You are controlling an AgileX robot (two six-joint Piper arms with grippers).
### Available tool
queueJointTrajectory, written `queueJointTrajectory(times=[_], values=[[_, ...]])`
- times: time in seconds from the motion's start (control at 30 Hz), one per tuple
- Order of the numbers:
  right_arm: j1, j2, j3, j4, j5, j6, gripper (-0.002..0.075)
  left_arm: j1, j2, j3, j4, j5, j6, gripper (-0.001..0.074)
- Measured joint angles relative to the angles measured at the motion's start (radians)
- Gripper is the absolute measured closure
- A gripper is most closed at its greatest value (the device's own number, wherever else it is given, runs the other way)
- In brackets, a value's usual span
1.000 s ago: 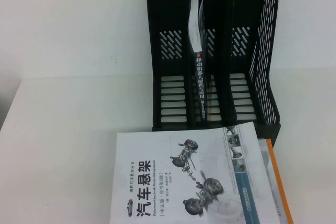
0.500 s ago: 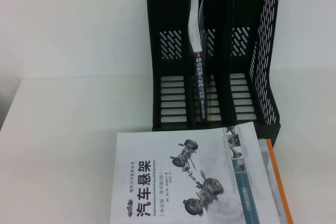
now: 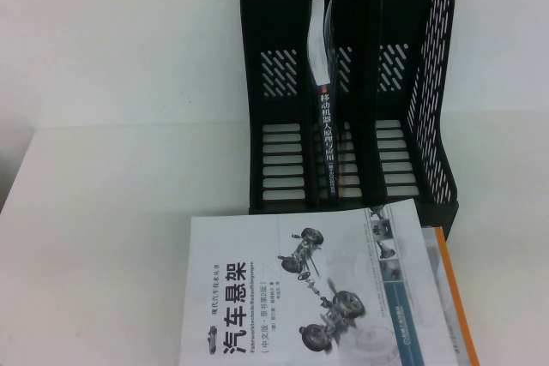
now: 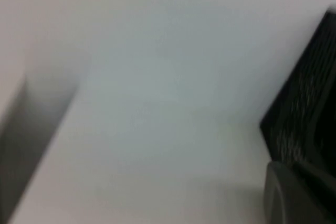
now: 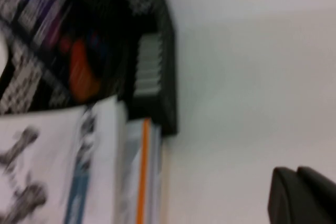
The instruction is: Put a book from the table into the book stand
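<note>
Book (image 3: 300, 289): flat on the table (image 3: 103, 212), near edge, atop an orange-edged book (image 3: 455, 297).
Left gripper (image 4: 294, 195): over bare table left of the stand; fingers shut, empty.
Right gripper (image 5: 302, 195): over table right of the stand; likewise shut, empty.
Stand (image 3: 343, 83): far, dark-spined book (image 3: 330, 139) upright in middle slot.

Bench (image 4: 157, 103): you see it bare, white, blurred.
Book stand (image 4: 307, 103): your view catches its black perforated side.
Left pincer (image 4: 294, 195): only a grey part shows beside the stand.
</note>
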Motion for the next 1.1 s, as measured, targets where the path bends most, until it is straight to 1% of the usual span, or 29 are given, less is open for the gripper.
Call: queueJointTrajectory(times=[0.07, 0.13, 0.2, 0.27, 0.43, 0.53, 0.67, 0.77, 0.9, 1.1], values=[[0.000, 0.072, -0.017, 0.096, 0.045, -0.089, 0.0721, 0.000, 0.063, -0.023, -0.053, 0.102, 0.002, 0.0737], [0.000, 0.155, -0.029, 0.195, 0.075, -0.178, 0.0721, 0.000, 0.126, -0.049, -0.119, 0.205, 0.042, 0.0737], [0.000, 0.243, -0.031, 0.276, 0.085, -0.247, 0.0721, 0.000, 0.195, -0.074, -0.217, 0.286, 0.122, 0.0737], [0.000, 0.328, -0.031, 0.363, 0.093, -0.323, 0.0721, 0.000, 0.256, -0.100, -0.343, 0.355, 0.240, 0.0737], [0.000, 0.564, -0.032, 0.549, 0.097, -0.565, 0.0721, 0.000, 0.386, -0.118, -0.673, 0.416, 0.529, 0.0737], [0.005, 0.686, -0.033, 0.605, 0.088, -0.640, 0.0721, 0.000, 0.474, -0.118, -0.853, 0.431, 0.615, 0.0737], [0.047, 0.803, -0.050, 0.617, 0.056, -0.665, 0.0721, 0.000, 0.589, -0.118, -1.043, 0.459, 0.749, 0.0737], [0.113, 0.861, -0.081, 0.617, 0.029, -0.665, 0.0721, 0.000, 0.665, -0.118, -1.140, 0.475, 0.842, 0.0737], [0.179, 0.939, -0.133, 0.590, -0.010, -0.635, 0.0721, 0.000, 0.746, -0.121, -1.201, 0.475, 0.900, 0.0737], [0.207, 1.046, -0.201, 0.527, -0.029, -0.570, 0.0721, 0.000, 0.783, -0.124, -1.227, 0.466, 0.940, 0.0737]])
